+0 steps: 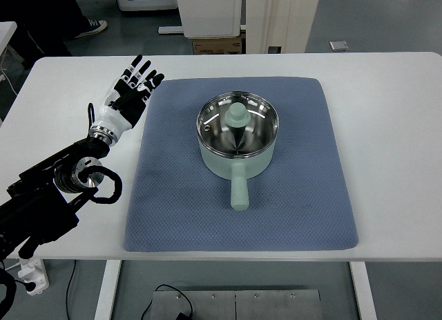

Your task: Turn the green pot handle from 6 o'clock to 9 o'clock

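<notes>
A pale green pot (237, 137) with a glass lid and green knob (238, 115) sits in the middle of a blue mat (304, 161). Its handle (239, 191) points straight toward me, at 6 o'clock. My left hand (131, 88) hovers over the table at the mat's upper left corner, well to the left of the pot. Its fingers (141, 70) are spread and hold nothing. My right arm does not show.
The white table (387, 92) carries the mat. Beyond its far edge stand white furniture legs (207, 16) and a cardboard box (217, 45). A person's shoe (90, 27) shows on the floor at the upper left.
</notes>
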`<action>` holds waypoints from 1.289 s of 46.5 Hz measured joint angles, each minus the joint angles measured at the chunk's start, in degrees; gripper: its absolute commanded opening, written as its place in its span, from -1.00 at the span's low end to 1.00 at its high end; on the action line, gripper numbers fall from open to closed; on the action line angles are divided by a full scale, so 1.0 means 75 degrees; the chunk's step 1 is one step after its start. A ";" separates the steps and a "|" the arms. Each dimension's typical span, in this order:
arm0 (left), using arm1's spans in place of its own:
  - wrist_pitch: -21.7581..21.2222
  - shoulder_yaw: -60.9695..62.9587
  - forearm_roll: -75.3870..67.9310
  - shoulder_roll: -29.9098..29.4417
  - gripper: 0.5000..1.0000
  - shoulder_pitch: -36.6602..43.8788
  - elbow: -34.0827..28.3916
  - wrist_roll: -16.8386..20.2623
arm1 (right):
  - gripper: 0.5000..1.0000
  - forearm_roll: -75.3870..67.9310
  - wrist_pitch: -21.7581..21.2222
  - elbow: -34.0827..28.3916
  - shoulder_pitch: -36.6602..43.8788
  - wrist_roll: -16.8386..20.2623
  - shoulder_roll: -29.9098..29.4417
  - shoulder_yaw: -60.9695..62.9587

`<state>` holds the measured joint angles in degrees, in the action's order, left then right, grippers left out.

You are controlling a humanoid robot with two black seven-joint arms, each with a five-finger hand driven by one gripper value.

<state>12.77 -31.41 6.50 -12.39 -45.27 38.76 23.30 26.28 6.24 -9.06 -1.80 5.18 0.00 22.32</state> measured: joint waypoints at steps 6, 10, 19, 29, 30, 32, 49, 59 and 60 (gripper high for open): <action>0.0003 0.0002 -0.0009 0.0000 1.00 0.0000 0.0000 0.0000 | 1.00 0.0000 0.0000 -0.0005 0.0002 0.0000 0.0000 0.0000; 0.0003 0.0002 -0.0008 0.0000 1.00 0.0000 0.0000 0.0000 | 1.00 0.0000 0.0000 -0.0004 0.0001 0.0000 0.0000 0.0000; -0.0003 -0.0001 0.0005 -0.0010 1.00 0.0000 0.0000 0.0000 | 1.00 0.0000 0.0000 -0.0001 0.0004 0.0000 0.0000 0.0000; -0.0003 -0.0008 0.0009 -0.0018 1.00 0.0000 0.0000 0.0000 | 1.00 0.0000 0.0000 0.0000 0.0000 0.0000 0.0000 0.0000; -0.0002 -0.0008 0.0009 -0.0020 1.00 0.0000 0.0000 0.0000 | 1.00 0.0000 0.0000 0.0000 0.0001 0.0000 0.0000 0.0000; 0.0001 -0.0008 0.0011 -0.0020 1.00 0.0000 0.0000 0.0000 | 1.00 0.0000 0.0000 0.0000 0.0003 0.0000 0.0000 0.0000; -0.0014 -0.0008 -0.0005 -0.0038 1.00 0.0000 0.0000 0.0011 | 1.00 0.0000 0.0000 -0.0005 0.0003 0.0000 0.0000 0.0000; -0.0038 -0.0014 -0.0019 -0.0075 1.00 0.0000 -0.0002 0.0069 | 1.00 0.0000 0.0000 -0.0002 -0.0001 0.0000 0.0000 0.0000; -0.0038 -0.0015 -0.0020 -0.0081 1.00 0.0000 -0.0003 0.0069 | 1.00 0.0000 0.0000 -0.0002 -0.0002 0.0000 0.0000 0.0000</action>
<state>12.48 -31.52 6.35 -12.99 -45.26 38.74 23.81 26.28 6.24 -9.07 -1.81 5.18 0.00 22.32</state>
